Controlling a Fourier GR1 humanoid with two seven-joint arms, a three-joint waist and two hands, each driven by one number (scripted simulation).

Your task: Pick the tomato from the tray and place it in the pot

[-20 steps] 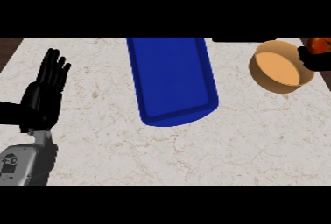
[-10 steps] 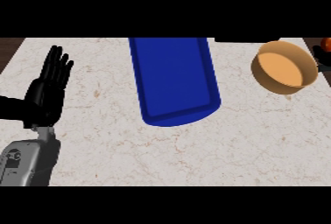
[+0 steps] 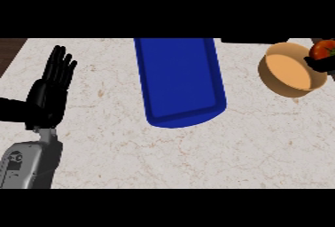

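The tomato [image 3: 323, 48] sits at the right edge, clasped by the right hand [image 3: 323, 62], just beside the tan pot [image 3: 291, 71]. The blue tray [image 3: 180, 80] lies mid-table [image 3: 229, 150]. The left hand [image 3: 51, 88] rests released, fingers straight up, at left

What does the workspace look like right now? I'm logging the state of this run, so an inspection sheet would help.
Surface: pale marbled counter, dark strip at its left edge.
Job's things: blue tray at centre, nothing in it; tan pot at upper right, nothing inside; tomato at the right edge, beside the pot's rim, not in it.
Clutter: black object partly in view at the top edge, between tray and pot.
Hands: left hand open, fingers up, resting at left; right hand mostly out of view, dark fingers just under the tomato, grip not readable.
Cables: nothing seen.
Surroundings: dark brown floor seen beyond the counter.
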